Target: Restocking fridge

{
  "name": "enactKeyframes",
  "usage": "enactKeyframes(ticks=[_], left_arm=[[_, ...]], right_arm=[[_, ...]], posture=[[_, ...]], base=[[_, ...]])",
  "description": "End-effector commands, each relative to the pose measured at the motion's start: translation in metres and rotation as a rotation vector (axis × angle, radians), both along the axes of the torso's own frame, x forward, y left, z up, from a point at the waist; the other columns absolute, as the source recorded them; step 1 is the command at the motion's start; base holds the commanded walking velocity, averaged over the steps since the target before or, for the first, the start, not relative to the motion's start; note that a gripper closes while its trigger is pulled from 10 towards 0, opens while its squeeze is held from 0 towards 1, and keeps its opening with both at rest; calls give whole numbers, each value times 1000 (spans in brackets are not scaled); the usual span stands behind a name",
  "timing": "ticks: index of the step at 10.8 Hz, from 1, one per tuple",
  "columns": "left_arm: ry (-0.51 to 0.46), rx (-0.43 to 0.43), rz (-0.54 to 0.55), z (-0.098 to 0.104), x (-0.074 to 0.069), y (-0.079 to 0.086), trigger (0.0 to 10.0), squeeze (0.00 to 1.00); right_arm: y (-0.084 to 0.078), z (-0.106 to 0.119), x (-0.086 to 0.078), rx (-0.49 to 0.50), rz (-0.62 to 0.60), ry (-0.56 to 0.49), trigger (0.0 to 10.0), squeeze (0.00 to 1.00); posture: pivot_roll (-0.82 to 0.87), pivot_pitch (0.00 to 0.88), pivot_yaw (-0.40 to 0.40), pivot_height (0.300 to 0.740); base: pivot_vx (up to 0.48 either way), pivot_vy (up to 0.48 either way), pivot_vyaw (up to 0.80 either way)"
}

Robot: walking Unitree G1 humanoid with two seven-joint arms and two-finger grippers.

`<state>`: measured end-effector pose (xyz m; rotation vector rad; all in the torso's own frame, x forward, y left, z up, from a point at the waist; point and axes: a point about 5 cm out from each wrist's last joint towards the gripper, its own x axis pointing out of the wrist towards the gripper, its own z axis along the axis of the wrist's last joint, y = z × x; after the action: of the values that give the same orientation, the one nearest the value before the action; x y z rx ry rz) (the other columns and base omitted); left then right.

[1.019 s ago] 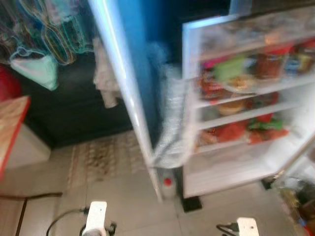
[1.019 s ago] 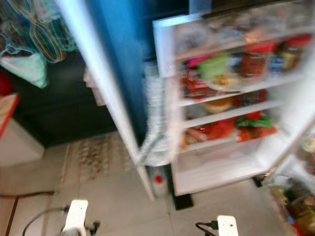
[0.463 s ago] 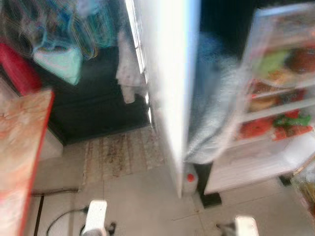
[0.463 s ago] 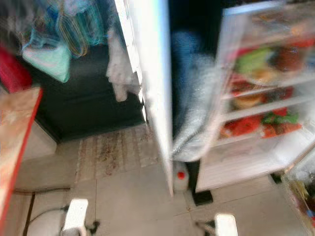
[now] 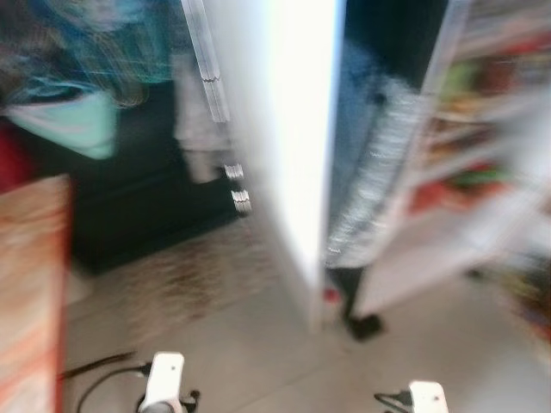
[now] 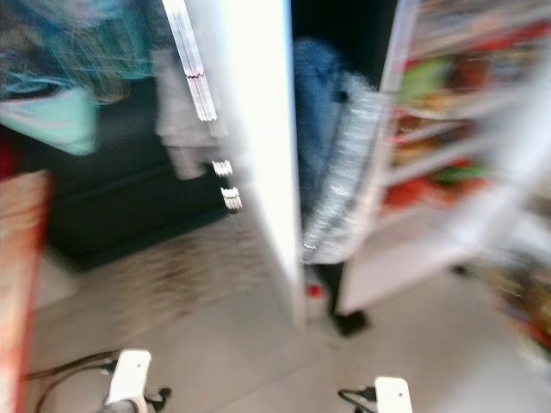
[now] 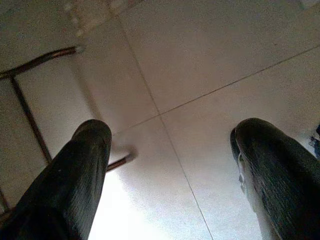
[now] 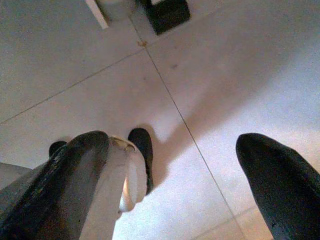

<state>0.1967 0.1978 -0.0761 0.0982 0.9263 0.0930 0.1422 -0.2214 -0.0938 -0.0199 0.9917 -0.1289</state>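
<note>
The head views are strongly blurred. An open fridge point(image 5: 482, 163) is seen at the right side, and its shelves point(image 6: 448, 129) are filled with red, green and orange food items that cannot be told apart. A white panel beside the fridge is seen edge-on in the middle, reaching down to the tiled floor point(image 5: 258, 361). Between the panel and the fridge body, a silvery crinkled sheet point(image 6: 340, 189) hangs down, and a small bottle with a red cap point(image 6: 316, 291) is standing on the floor just beside the panel's lower corner. A patterned rug point(image 5: 181, 275) is lying on the floor left of the panel, in front of a dark cabinet point(image 5: 138, 198). A reddish table point(image 5: 30, 292) is seen at the left edge. The left hand point(image 7: 170, 155) is pointed down at the floor tiles with its fingers point(image 7: 75, 180) held wide apart and nothing between them. The right hand point(image 8: 172, 165) is also spread apart over the floor and is empty.
</note>
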Motion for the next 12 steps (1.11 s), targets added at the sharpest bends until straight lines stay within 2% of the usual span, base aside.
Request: enactKeyframes(ticks=[1, 5, 8, 10, 12], left_arm=[[35, 16, -5, -4, -7, 4, 10000, 0], [47, 29, -53, -4, -9, 6, 10000, 0], [37, 52, -48, -1, -5, 12, 10000, 0], [34, 47, -1, -2, -4, 6, 10000, 0], [42, 27, 21, -4, -7, -1, 10000, 0]], right_arm=[[5, -2, -3, 14, 0, 14, 10000, 0], [9, -2, 1, 11, 19, 15, 10000, 0], [8, 1, 10, -9, 87, 20, 10000, 0], [-1, 5, 15, -39, 134, 23, 10000, 0], [-12, 9, 19, -58, 122, 20, 10000, 0]], posture=[[-130, 82, 133, 740], [-111, 95, 136, 740], [-61, 94, 90, 740], [-24, 93, 38, 740], [-1, 86, 28, 740]], base=[[0, 315, -781], [0, 0, -781], [0, 0, -781], [0, 0, -781], [0, 0, -781]])
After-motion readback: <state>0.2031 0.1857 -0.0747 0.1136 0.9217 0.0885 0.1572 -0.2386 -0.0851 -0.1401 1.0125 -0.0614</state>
